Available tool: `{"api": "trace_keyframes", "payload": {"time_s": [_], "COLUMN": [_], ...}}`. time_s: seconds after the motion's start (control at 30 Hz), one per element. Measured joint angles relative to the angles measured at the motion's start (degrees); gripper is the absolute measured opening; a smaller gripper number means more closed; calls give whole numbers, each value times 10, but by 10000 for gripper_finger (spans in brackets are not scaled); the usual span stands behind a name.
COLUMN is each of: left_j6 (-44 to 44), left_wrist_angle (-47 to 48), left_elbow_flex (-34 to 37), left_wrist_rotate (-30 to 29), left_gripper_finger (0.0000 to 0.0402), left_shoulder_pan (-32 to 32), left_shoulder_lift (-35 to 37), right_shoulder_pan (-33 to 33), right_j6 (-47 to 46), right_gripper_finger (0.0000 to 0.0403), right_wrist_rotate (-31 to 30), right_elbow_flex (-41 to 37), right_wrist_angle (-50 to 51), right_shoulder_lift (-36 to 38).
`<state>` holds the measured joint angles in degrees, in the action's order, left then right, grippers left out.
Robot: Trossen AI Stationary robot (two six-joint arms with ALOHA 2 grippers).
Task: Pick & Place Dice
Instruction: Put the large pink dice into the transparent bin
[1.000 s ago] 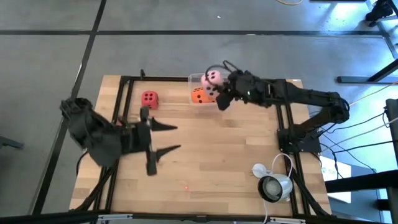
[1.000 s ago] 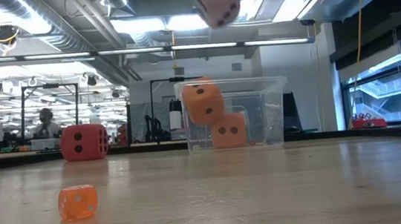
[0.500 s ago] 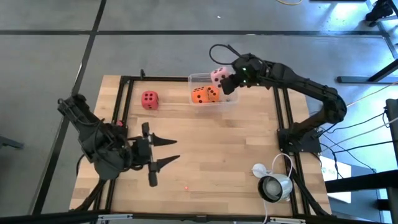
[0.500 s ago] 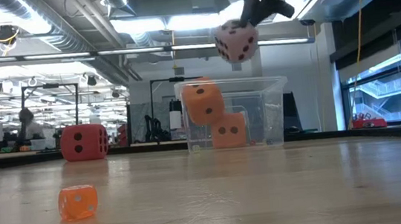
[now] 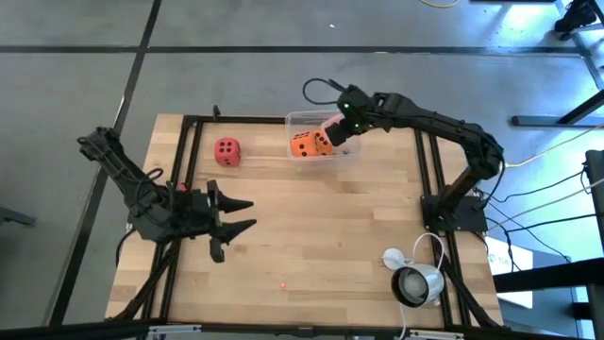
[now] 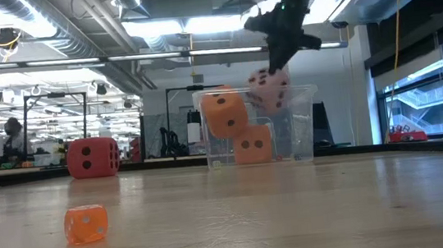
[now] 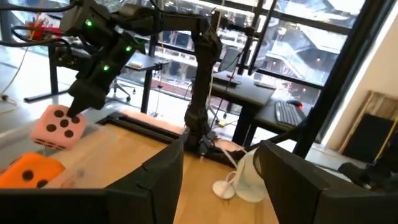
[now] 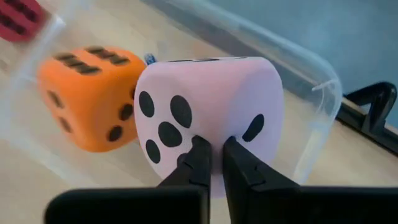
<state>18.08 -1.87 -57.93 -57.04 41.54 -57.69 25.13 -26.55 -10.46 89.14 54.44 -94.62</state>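
Right pincer (image 8: 211, 155) is over the clear plastic bin (image 5: 347, 154) at the far edge of the bench (image 5: 321, 246), fingers pressed nearly together and pinching a fold of the pale pink die (image 8: 208, 106). In the low view the pink die (image 6: 269, 88) hangs at the bin's rim level, beneath the pincer (image 6: 280, 56). Two orange dice are in the bin, one (image 6: 224, 111) sitting higher than the other (image 6: 253, 145); the high view shows them (image 5: 304, 145) side by side, touching. The red die (image 5: 226, 150) sits on the bench, well apart from the bin on the left arm's side. The low view also shows a small translucent orange cube (image 6: 86, 223) on the bench near the camera. Left pincer (image 5: 247, 213) hovers over the bench's left-middle, fingers spread, nothing between them, well apart from the red die. A white lamp-like device with cable (image 5: 415, 280) sits at the near right corner.
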Motion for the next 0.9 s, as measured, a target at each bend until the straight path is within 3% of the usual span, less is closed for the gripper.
{"api": "trace_keyframes", "payload": {"time_s": [0.27, 0.9], "left_j6": [-8, -48], "left_wrist_angle": [-13, -9], "left_elbow_flex": [31, 31], "left_wrist_rotate": [12, 32], "left_gripper_finger": [203, 203], "left_shoulder_pan": [0, 0], "left_shoulder_lift": [37, 55], "right_shoulder_pan": [3, 4], "right_j6": [4, -3], "right_gripper_finger": [5, 2], "right_wrist_rotate": [0, -20], "right_elbow_flex": [0, 0], "right_wrist_angle": [11, 65], "right_shoulder_lift": [-44, -51]}}
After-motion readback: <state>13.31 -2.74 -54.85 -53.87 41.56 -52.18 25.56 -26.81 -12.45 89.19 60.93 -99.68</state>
